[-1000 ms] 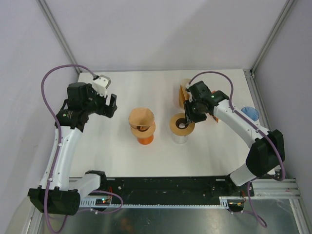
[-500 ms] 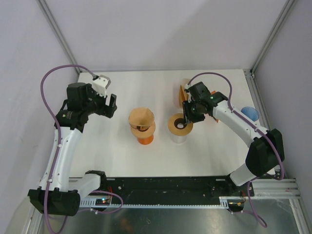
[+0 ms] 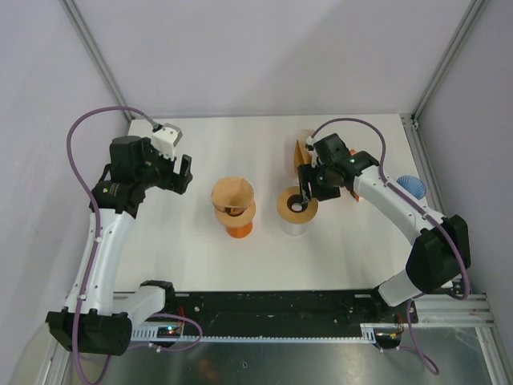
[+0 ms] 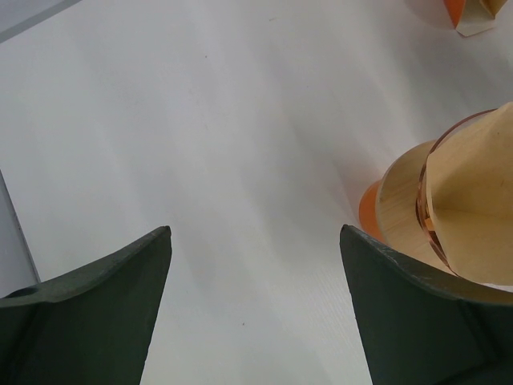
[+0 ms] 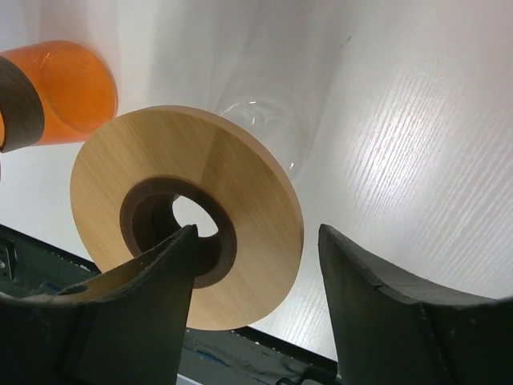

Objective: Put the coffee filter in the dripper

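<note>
Right gripper [image 5: 256,233] spread wide — one finger hides part of the wooden dripper ring [image 5: 232,168].

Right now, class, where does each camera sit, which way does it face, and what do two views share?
Top external: above, behind the bases, looking down on the white table; left arm and right arm show.
Left wrist: faces down at the table; left tool open, orange dripper at right.
Right wrist: faces down on the wooden ring; right tool open.
Shared: both wrist views catch the orange dripper.
</note>
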You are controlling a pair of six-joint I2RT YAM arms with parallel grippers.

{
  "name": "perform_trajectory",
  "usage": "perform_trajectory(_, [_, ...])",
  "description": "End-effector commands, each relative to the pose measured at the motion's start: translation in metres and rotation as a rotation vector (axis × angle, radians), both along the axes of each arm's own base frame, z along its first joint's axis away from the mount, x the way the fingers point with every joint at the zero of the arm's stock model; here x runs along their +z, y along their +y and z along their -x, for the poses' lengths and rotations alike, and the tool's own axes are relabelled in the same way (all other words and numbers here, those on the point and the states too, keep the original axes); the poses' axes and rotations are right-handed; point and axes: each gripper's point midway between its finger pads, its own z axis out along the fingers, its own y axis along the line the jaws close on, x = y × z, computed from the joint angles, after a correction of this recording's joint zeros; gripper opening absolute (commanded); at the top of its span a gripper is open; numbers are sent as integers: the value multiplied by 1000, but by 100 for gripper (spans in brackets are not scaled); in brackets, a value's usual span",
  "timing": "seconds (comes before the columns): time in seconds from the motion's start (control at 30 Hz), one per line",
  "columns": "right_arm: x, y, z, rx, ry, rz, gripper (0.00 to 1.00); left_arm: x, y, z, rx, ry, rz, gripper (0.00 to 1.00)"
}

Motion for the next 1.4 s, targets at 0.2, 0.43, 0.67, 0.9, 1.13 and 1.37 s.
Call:
perform_trajectory(0.2, [43, -5, -8, 2, -117, -103, 77, 13, -2, 0, -17, -37, 11, 90])
perform_trajectory(0.43, [88, -87, -28, -227, -265, -97, 77, 11, -3, 0, -23, -34, 11, 90])
perform_trajectory(0.67, [88, -245, -41, -655, -309, 50, 76, 11, -7, 0, -42, -31, 22, 90])
perform_trajectory(0.9, [65, -333, -55, -956, -312, -33, 71, 9, -9, -1, -53, -24, 25, 90])
perform_trajectory(1.13, [13, -368, -59, -1058, -199, 69, 71, 6, -12, -4, -71, -9, 32, 90])
perform_trajectory(1.37, [-28, -383, -60, -1084, -108, 91, 62, 0, -13, -9, -77, 12, 32, 90])
